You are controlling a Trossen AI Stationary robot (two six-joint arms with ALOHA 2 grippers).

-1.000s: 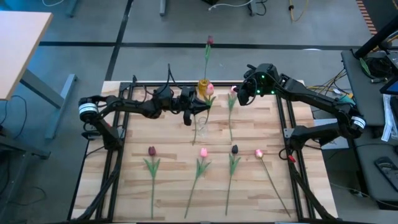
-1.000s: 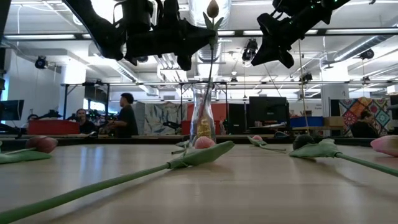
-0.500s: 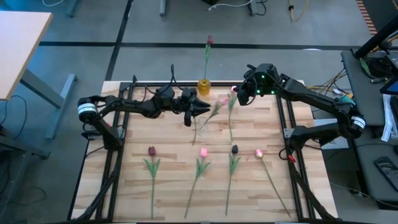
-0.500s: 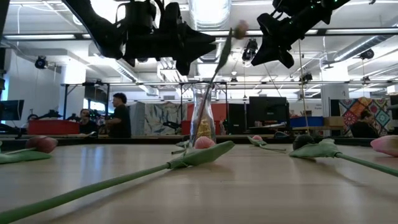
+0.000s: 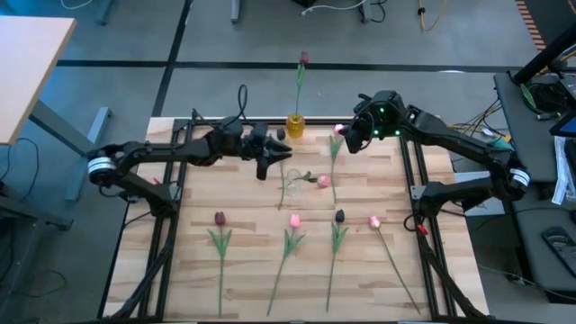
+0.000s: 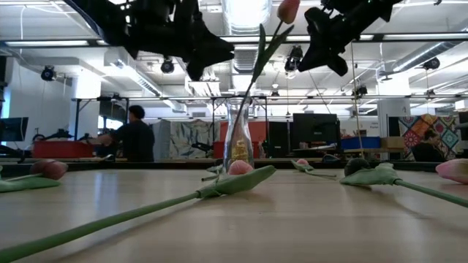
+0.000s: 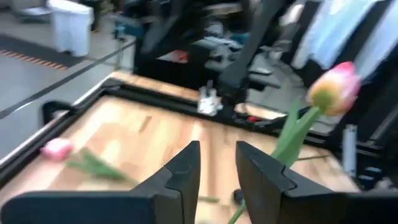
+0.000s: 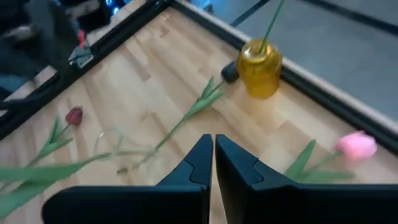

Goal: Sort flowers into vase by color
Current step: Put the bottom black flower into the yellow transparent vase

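Observation:
A clear glass vase (image 5: 290, 189) (image 6: 238, 135) stands mid-table. One light pink tulip (image 5: 322, 181) (image 6: 287, 10) (image 7: 336, 87) has its stem in it and leans on the rim toward the table's right. My left gripper (image 5: 270, 162) (image 7: 217, 165) hovers open just left of that vase, touching nothing. A yellow vase (image 5: 294, 124) (image 8: 260, 68) at the far edge holds a maroon tulip (image 5: 303, 58). My right gripper (image 5: 347, 142) (image 8: 213, 152) hangs shut above a pink tulip (image 5: 337, 131) (image 8: 357, 146) lying on the table.
A dark tulip (image 8: 230, 71) lies beside the yellow vase. Near the front edge several tulips lie in a row: maroon (image 5: 219, 218), pink (image 5: 294, 220), dark (image 5: 339, 216), pink (image 5: 373, 220). Black rails (image 5: 171, 225) frame the table. People stand in the room behind.
The pink tulip, upright at my left gripper's fingers a second ago, has come free and tipped toward the table's right, its stem staying in the clear vase. My left gripper has drawn back a little toward the table's left and far edge.

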